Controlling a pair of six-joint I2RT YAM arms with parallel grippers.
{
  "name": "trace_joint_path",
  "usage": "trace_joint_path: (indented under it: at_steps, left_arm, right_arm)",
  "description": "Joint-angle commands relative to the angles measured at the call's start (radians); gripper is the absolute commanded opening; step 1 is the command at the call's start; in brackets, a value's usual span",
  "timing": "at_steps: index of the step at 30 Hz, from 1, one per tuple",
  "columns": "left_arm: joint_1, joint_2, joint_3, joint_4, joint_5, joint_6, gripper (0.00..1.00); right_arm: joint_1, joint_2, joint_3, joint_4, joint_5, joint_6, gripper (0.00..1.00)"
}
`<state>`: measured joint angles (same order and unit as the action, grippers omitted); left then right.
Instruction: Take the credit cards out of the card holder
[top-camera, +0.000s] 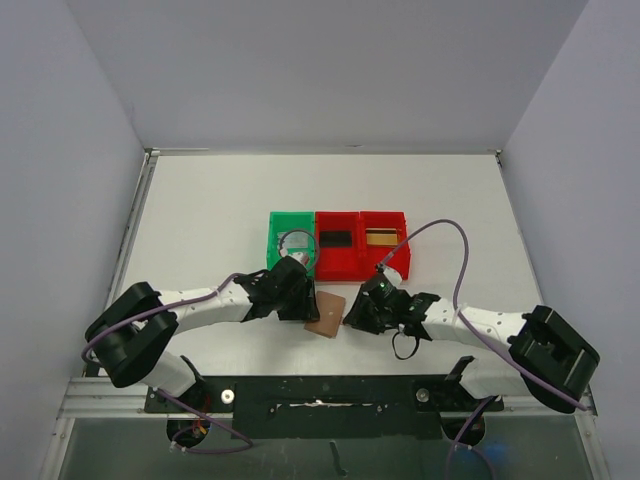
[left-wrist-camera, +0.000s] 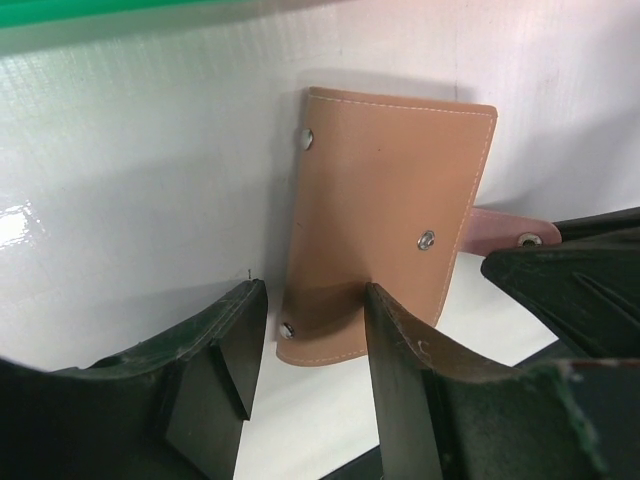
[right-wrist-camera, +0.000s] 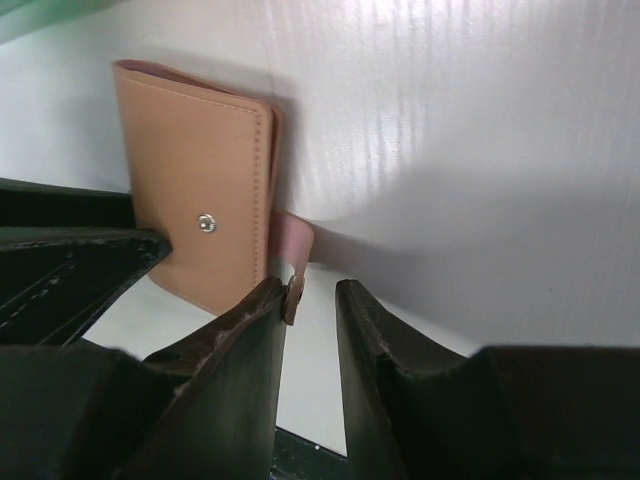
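Your holder (left-wrist-camera: 390, 190) lies flat on the surface (top-camera: 200, 220), just in front of the row of bins and between your two arms. It is folded, tan side up, with its pink strap (right-wrist-camera: 292, 240) loose and sticking out from one edge. Your left fingers (left-wrist-camera: 400, 370) stand apart around the holder's near corner. One sits over the leather, and the other is just off the holder's edge with a sliver of white surface showing between them, so nothing there looks pinched. Your right fingers (right-wrist-camera: 250, 370) are apart as well, with only a narrow gap. The snap (right-wrist-camera: 294, 290) at the strap's end rests against the inner face of one finger, and the other finger is clear of it. The two wrists close in on the holder from opposite sides, yours on the left at its left edge and yours on the right at the strap side. As for the cards, a black card (top-camera: 337, 239) lies in the middle bin (top-camera: 338, 265), which is red, and a gold card (top-camera: 379, 237) lies in the right bin (top-camera: 384, 221), also red. The green bin (top-camera: 277, 235) stands at the left end of the row. Your left wrist and a loop of cable cover part of it, so you cannot tell what it holds.
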<state>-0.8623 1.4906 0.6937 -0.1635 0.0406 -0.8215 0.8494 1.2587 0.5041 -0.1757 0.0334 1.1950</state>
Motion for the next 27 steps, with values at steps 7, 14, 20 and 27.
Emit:
trace_joint_path:
  at_steps: [7, 14, 20, 27]
  left_arm:
    - [-0.002, -0.056, -0.006, -0.04, -0.01, 0.018, 0.44]
    - [-0.001, -0.055, -0.001, -0.035, -0.011, 0.013, 0.44]
    - [-0.003, -0.064, -0.001, -0.04, -0.017, 0.011, 0.44]
    - [-0.003, -0.08, 0.007, -0.044, -0.033, 0.013, 0.44]
  right_arm:
    - [-0.023, -0.018, -0.028, 0.085, 0.003, 0.03, 0.29]
    - [-0.067, 0.005, -0.035, 0.122, -0.018, 0.033, 0.31]
    - [-0.065, 0.013, -0.078, 0.185, -0.069, 0.033, 0.21]
    - [-0.064, -0.025, -0.143, 0.226, -0.086, 0.047, 0.08]
